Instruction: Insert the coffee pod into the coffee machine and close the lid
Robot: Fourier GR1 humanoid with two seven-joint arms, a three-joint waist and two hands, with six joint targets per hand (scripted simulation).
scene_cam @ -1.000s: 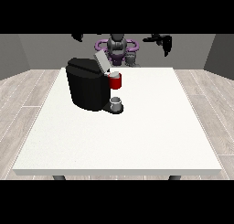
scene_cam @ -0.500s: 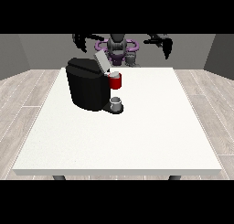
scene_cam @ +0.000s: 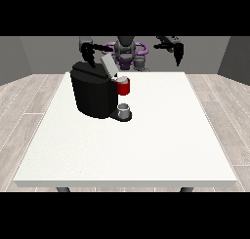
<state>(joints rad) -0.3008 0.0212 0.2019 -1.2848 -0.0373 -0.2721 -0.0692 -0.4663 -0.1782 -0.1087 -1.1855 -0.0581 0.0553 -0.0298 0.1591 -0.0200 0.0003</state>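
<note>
While the bulky black coffee machine [scene_cam: 93, 95] stands on the white table [scene_cam: 161, 135] — lid [scene_cam: 108, 65] raised — both hands hover; finger positions unclear.

A black coffee machine [scene_cam: 93, 94] with its raised lid [scene_cam: 108, 66] blocks the table's [scene_cam: 146, 145] far left. The near and right tabletop lie open.

No text, label, brand, number or sign can be read anywhere in the front view. No lettering is borne by the black coffee machine [scene_cam: 93, 94], and none is seen on its red front part [scene_cam: 123, 87] or on the white table [scene_cam: 146, 140].
</note>
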